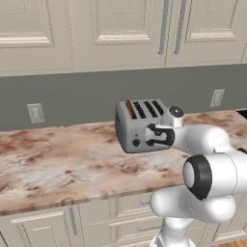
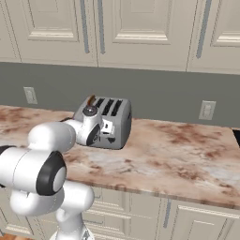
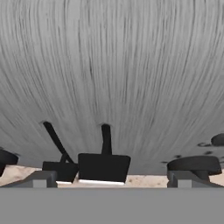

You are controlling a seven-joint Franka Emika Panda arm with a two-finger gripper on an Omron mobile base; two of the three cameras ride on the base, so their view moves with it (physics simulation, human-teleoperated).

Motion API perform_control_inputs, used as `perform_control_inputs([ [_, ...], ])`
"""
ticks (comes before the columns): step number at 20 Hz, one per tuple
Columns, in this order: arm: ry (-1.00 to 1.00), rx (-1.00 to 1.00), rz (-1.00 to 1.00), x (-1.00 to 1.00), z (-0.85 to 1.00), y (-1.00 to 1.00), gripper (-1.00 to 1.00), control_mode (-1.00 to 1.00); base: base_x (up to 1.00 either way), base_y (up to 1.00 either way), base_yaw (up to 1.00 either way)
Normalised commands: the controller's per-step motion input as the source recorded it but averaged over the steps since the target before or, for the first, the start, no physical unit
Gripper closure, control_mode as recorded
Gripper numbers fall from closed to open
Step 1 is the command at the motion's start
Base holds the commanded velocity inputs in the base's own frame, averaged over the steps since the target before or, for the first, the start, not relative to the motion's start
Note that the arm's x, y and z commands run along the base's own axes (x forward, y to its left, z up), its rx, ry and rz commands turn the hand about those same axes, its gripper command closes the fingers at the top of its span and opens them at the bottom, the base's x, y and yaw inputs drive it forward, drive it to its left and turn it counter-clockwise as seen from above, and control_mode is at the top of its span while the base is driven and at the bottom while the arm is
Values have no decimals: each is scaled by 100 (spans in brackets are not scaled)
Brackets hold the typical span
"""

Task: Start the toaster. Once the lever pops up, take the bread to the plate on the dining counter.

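Toaster (image 1: 137,126): a boxy silver-grey four-slot unit is seen standing upright on the marble tabletop (image 1: 58,159), toward the back, near the grey wall. In the hand view its brushed front face (image 3: 113,74) is seen very close, with two thin black levers, the nearer one (image 3: 104,165) ending in a flat black tab low on the face, and round black knobs at the sides.

Bread (image 1: 129,108): an orange-brown slice is seen upright in the end slot, its top edge standing just above the toaster's top; in the right base view it is the thin brown sliver (image 2: 92,99) at the far end of the slots.

End effector (image 1: 153,135): it is held against the toaster's front, at lever height. The fingers (image 3: 43,179) are set wide apart at the bottom corners of the hand view, with the lever tab between them; nothing is gripped. Whether a finger touches the lever cannot be told.

Surroundings: cream cabinets (image 1: 120,29) are mounted above the wall, cream cabinet fronts (image 2: 187,220) are fitted below the tabletop, and a white wall outlet (image 2: 206,110) is set on the wall beside the toaster.
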Motion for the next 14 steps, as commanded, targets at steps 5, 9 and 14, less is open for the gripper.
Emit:
perform_control_inputs([
  [5,0,0,0,0,-15,1,-100,-100,0,0,0],
  [9,0,0,0,0,-11,0,-100,-100,0,0,0],
  [14,0,0,0,0,-10,0,-100,-100,0,0,0],
])
